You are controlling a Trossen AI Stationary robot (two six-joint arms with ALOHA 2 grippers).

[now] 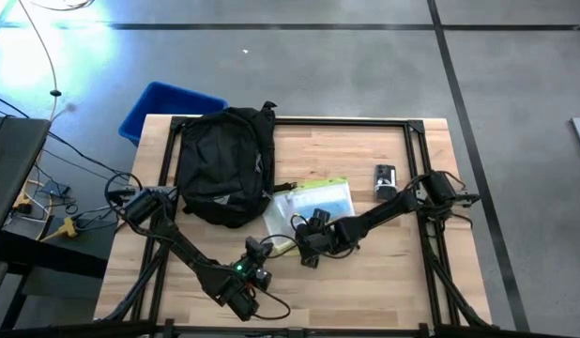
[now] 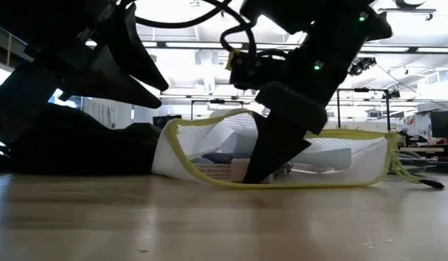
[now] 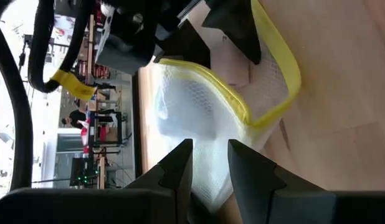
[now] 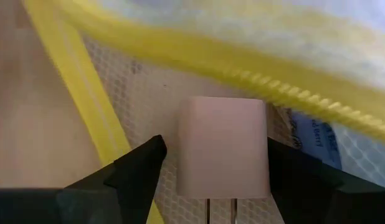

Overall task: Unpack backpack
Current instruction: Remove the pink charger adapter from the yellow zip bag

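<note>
Right claw [image 4: 211, 171] is mine and it stands released, its two dark fingers spread on either side of a small white charger block [image 4: 222, 146] with two prongs, which lies inside the mouth of the clear mesh pouch [image 1: 313, 202] with the yellow edge; in the right wrist view the block sits between the fingertips with gaps on both sides, so nothing is clenched yet. In the low view that claw reaches down into the pouch opening at the centre of the frame, the tip near the wood. My left claw [image 3: 210, 163] is at the lower middle of the high view, jaws narrowly apart with pouch mesh showing between the fingertips; whether it pinches that mesh I cannot tell. To do this step well I judge that I should centre the block between my right fingers, keep the yellow hem [image 4: 93, 106] out of the bite, close squarely on the flat sides and lift straight out while the left steadies the pouch. The backpack [image 1: 224, 164] lies in the upper left of the table [image 1: 393, 282], just beside the pouch, with a blue bin [image 1: 163, 103] behind it and a small dark gadget [image 1: 385, 178] to the right.
</note>
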